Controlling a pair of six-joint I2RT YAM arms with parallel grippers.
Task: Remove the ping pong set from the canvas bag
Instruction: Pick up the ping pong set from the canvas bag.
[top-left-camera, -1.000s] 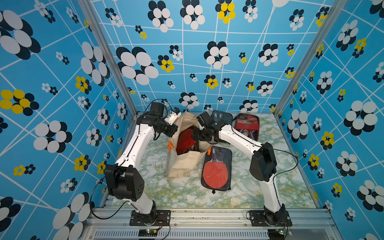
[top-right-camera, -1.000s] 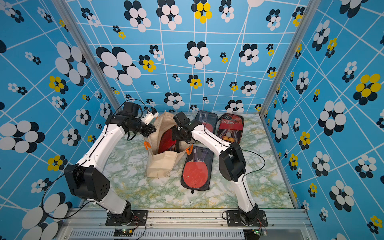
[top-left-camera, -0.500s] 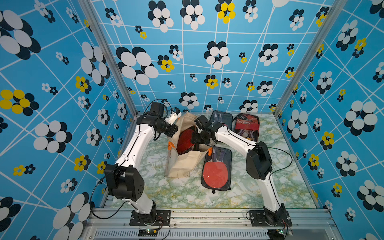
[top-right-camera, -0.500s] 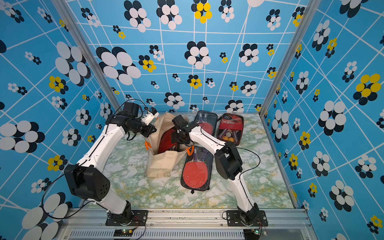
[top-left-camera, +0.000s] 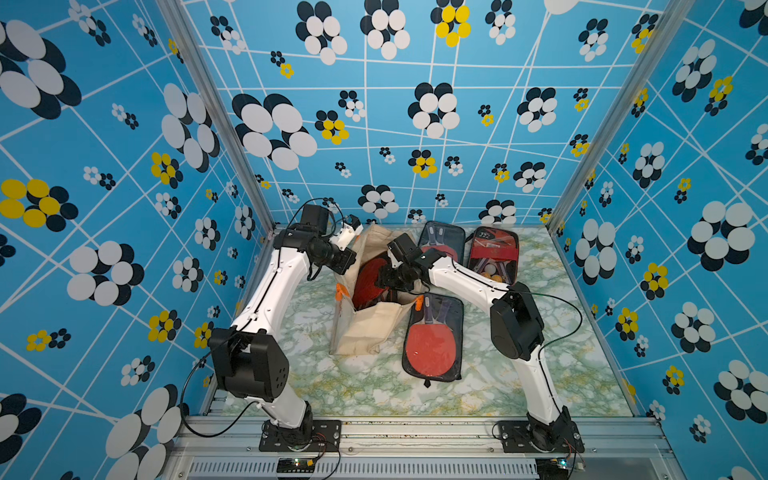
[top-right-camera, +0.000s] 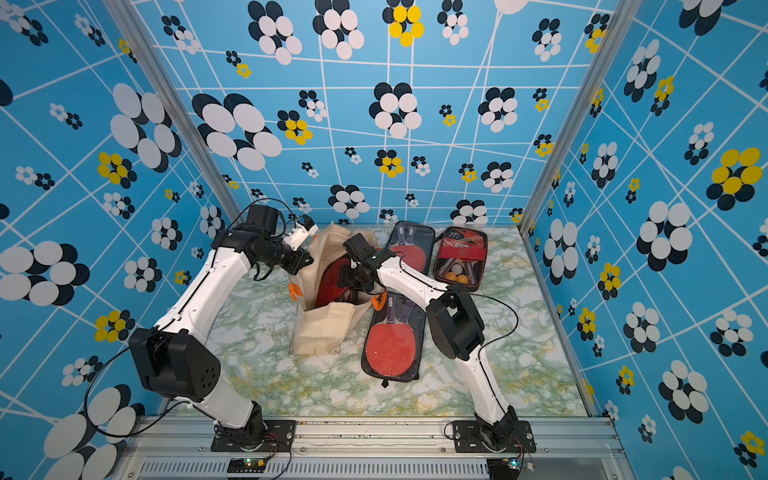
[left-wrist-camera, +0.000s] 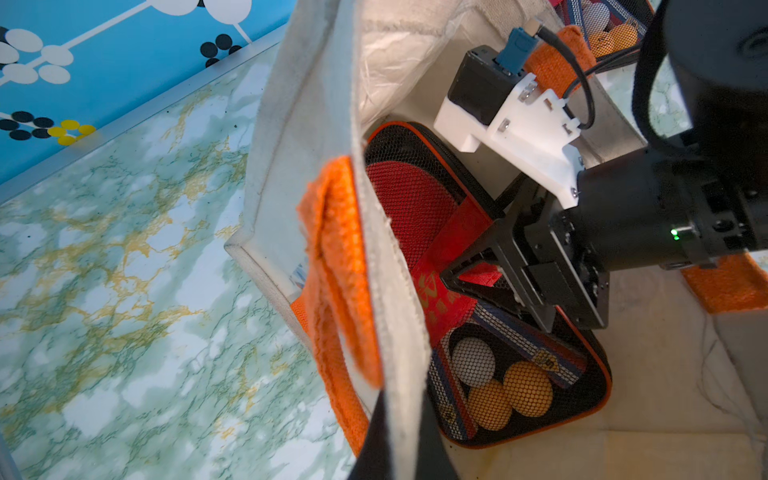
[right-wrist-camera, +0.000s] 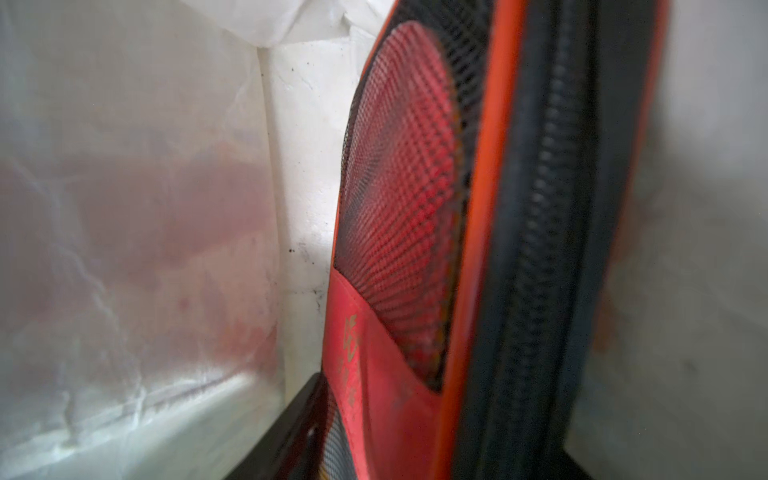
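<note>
- Canvas bag (top-left-camera: 370, 332): we find it left of the table's (top-left-camera: 374, 386) middle, mouth open.
- Ping pong set (left-wrist-camera: 415, 199): on edge inside the bag.
- Right gripper (right-wrist-camera: 440, 449): astride the set; whether it grips, we cannot tell.
- Left gripper (left-wrist-camera: 395, 453): pinching the bag's rim.

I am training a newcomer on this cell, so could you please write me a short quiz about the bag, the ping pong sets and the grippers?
1. True or false: the canvas bag is empty.
2. What is the left gripper shut on? A: the bag's rim. B: an orange ball. C: a set on the table.
3. How many cased sets lie on the table outside the bag?
Key: 1 false, a ping pong set stands inside, with the right gripper reaching in at it. 2 A. 3 three.
</note>
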